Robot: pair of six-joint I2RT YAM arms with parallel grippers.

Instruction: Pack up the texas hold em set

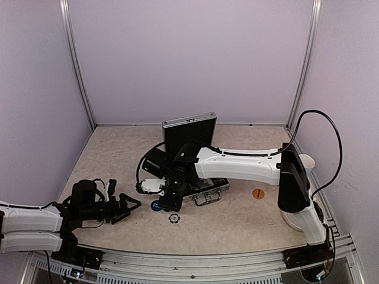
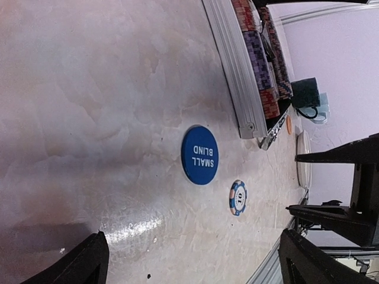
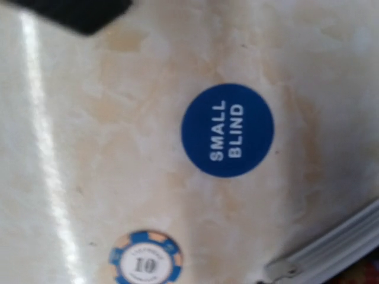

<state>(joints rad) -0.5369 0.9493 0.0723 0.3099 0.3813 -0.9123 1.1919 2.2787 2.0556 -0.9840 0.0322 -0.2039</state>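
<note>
The silver case of the texas hold em set lies open mid-table, its black-lined lid upright. Rows of red and purple chips fill it behind the ribbed rim. A blue SMALL BLIND button lies flat on the table off the case's front left corner, with a blue 10 chip nearer me. My right gripper hovers right over the blue button; its jaws are partly open. My left gripper rests low to the left, open and holding nothing, pointing at the button and chip.
An orange round button lies right of the case. A white part of my right gripper sits by the case's left end. A dark mug and a pale cup stand at the right, near the right arm's base. Booth walls surround the table.
</note>
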